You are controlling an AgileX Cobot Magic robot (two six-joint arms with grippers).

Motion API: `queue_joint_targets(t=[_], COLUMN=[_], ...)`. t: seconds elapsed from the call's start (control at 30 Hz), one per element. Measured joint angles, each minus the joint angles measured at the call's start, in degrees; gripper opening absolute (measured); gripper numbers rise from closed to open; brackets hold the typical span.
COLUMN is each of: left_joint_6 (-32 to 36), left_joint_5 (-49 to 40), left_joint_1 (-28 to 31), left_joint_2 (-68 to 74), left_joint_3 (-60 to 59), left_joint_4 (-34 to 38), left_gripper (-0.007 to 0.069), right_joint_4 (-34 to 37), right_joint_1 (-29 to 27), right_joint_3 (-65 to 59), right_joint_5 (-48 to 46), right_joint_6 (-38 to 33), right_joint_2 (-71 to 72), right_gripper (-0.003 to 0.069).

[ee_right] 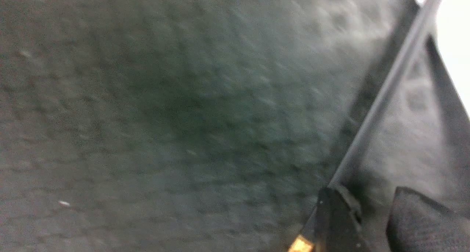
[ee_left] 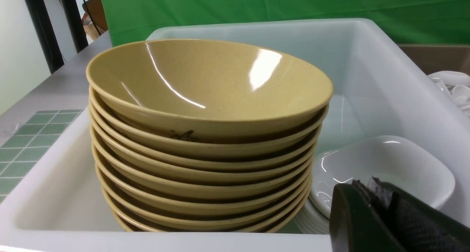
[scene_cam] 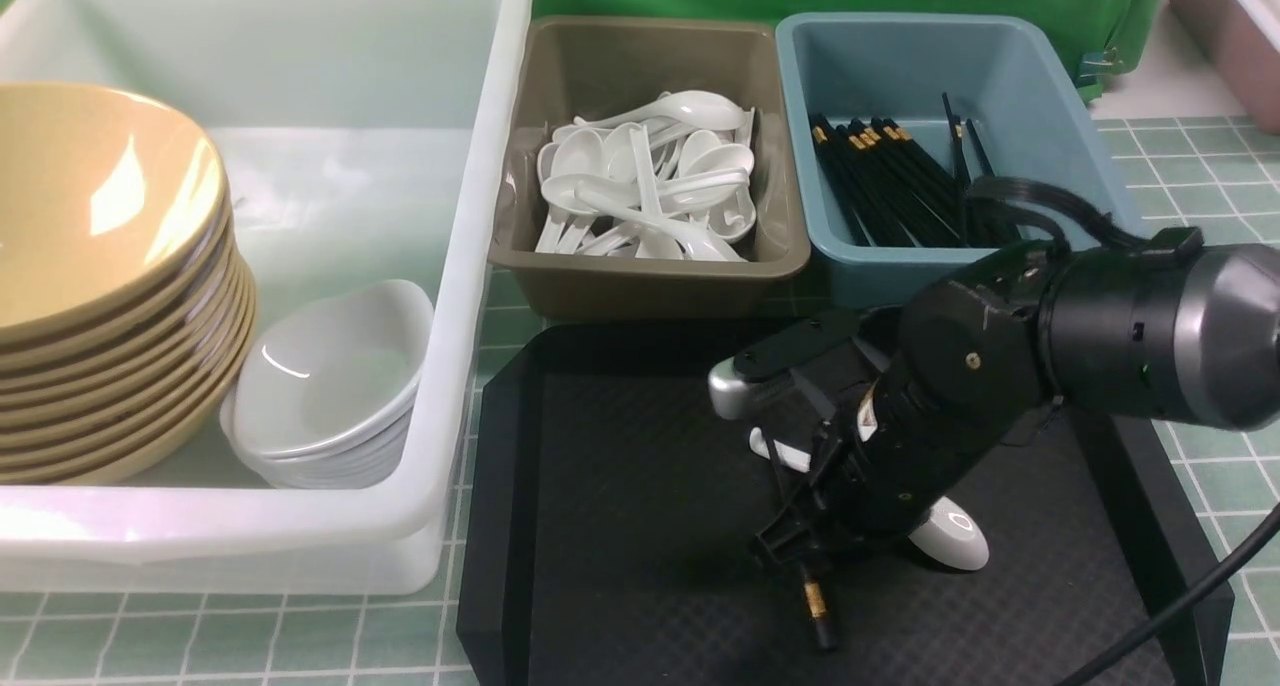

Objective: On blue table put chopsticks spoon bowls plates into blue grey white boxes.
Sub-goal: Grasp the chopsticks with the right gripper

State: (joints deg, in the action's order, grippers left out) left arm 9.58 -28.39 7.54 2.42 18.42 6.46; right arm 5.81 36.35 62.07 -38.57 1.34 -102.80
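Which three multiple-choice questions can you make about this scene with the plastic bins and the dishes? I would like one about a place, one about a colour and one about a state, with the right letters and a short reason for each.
1. Where do the glossy white soup spoons lie piled?
A) in a teal-blue plastic bin
B) in the grey-brown plastic bin
C) in a large white translucent tub

2. What colour are the wide shallow bowls in the stack?
A) mustard yellow
B) white
C) black

3. How does the left gripper stand?
A) wide open
B) shut on a bowl
C) shut, holding nothing

Answers:
1 B: the front view shows the spoons heaped inside the grey-brown bin.
2 A: every rim in the stack is mustard yellow.
3 C: in the left wrist view its fingers lie together with nothing between them.
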Motion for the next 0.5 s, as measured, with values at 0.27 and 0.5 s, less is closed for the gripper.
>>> queue_joint_targets(t=[0.27,0.5], left_joint_6=[0.00,0.00], left_joint_5=[0.00,0.00], left_joint_1=[0.00,0.00], left_joint_2=[0.00,0.00], left_joint_3=[0.00,0.00], left_joint_4=[0.00,0.00], left_gripper=[0.0001,0.0001], right_joint_4=[0.80,0.55], right_joint_1=[0.87,0.87], right_joint_3=[0.61,2.06], right_joint_5=[3.25,-0.41], right_joint_6=[-0.21,-4.69], right_joint_2=[-2.39,-1.92], right_gripper=[0.0241,0.0089])
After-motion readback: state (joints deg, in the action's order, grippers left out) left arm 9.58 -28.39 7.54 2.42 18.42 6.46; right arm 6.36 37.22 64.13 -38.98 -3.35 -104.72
